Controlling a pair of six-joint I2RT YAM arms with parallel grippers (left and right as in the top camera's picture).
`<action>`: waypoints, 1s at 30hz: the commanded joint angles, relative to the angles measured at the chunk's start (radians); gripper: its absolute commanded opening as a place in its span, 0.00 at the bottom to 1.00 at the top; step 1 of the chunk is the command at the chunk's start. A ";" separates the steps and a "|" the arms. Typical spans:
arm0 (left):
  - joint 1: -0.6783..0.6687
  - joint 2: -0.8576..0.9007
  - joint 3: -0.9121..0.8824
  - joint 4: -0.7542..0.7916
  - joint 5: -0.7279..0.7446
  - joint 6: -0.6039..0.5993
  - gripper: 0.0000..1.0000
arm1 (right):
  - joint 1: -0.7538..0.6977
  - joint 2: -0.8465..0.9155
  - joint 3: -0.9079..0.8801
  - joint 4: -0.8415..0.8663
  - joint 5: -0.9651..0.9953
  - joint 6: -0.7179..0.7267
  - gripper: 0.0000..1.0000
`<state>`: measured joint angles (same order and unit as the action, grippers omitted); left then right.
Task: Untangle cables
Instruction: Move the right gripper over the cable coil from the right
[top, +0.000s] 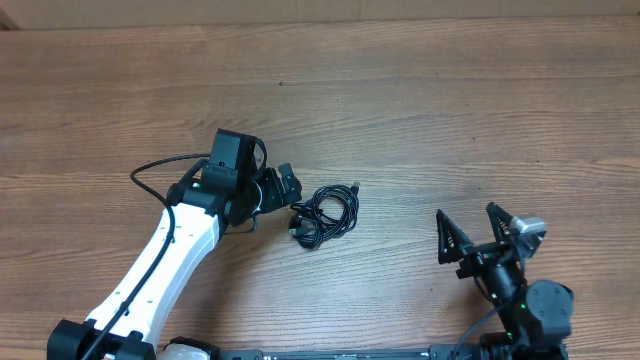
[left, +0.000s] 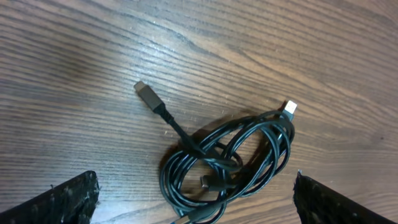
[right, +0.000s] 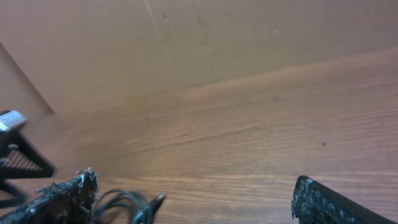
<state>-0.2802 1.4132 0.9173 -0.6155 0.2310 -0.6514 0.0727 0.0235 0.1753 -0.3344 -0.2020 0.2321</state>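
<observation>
Likely a robotics lab, wood-grain table (top: 420, 100), plain tan wall (right: 93, 50), white robot arm (top: 165, 265) at its edge

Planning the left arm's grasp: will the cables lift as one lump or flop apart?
Probably floppy: the cables are thin, loosely looped strands, so they should sag. Likely light, being so thin. The loops interlock, so the bundle may rise together, plug ends dangling.

The counter (top: 420, 90) has a brown wood-grain surface, with darker streaks running along its length and a few small dark spots. Behind its far edge stands a plain tan wall (right: 186, 43) with faint upright seams. The light is soft and even.
</observation>
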 joint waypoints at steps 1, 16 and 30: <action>-0.001 0.005 0.023 0.012 0.002 -0.038 1.00 | 0.005 0.044 0.134 -0.067 -0.009 0.029 1.00; 0.017 0.005 0.023 0.009 -0.008 -0.060 1.00 | 0.005 0.742 0.681 -0.461 -0.089 0.022 1.00; 0.150 0.005 0.023 -0.037 -0.032 -0.008 1.00 | 0.005 1.237 0.829 -0.382 -0.488 -0.146 0.98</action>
<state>-0.1337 1.4132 0.9192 -0.6498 0.2077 -0.6964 0.0731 1.2167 0.9783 -0.7467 -0.4595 0.2089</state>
